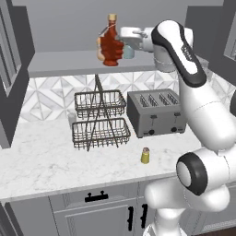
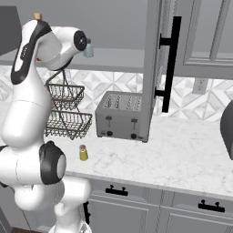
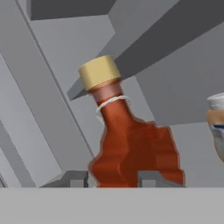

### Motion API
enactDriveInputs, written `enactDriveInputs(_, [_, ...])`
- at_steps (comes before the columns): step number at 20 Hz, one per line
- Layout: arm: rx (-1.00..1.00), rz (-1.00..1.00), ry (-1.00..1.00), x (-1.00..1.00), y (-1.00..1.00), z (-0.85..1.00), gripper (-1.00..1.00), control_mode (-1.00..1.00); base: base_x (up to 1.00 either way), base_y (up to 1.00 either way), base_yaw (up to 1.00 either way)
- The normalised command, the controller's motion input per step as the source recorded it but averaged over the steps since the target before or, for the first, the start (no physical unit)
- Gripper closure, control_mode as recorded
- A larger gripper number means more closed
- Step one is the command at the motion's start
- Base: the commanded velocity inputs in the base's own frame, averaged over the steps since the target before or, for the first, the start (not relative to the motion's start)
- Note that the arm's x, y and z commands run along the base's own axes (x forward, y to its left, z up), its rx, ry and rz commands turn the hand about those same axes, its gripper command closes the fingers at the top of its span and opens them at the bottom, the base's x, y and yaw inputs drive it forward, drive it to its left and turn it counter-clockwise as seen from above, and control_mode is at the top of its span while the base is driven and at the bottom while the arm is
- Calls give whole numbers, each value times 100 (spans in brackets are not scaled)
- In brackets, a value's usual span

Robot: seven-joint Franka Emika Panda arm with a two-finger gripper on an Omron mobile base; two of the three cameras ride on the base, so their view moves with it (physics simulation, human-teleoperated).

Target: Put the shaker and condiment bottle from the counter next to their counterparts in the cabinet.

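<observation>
We see the dark red bottle with its yellow cap, tilted, between the finger tips, an orange bottle just beside it.

From behind my left side, one camera looks forward and down over the counter to the cabinet shelf, my arm rising at its lower right. The other looks from behind my right side over the same counter, and both share the toaster, the wire baskets and the shaker. My hand camera sits tilted and very close to the bottle, looking along my gripper into the cabinet.
</observation>
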Motion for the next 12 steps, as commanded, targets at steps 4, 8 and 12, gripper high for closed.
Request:
enactDriveInputs(4, [0,0,6,39,15,-3,100,-100,0,0,0])
enactDriveInputs(8, [0,0,2,35,14,-3,100,-100,0,0,0])
enactDriveInputs(12, [0,0,0,36,9,-4,100,-100,0,0,0])
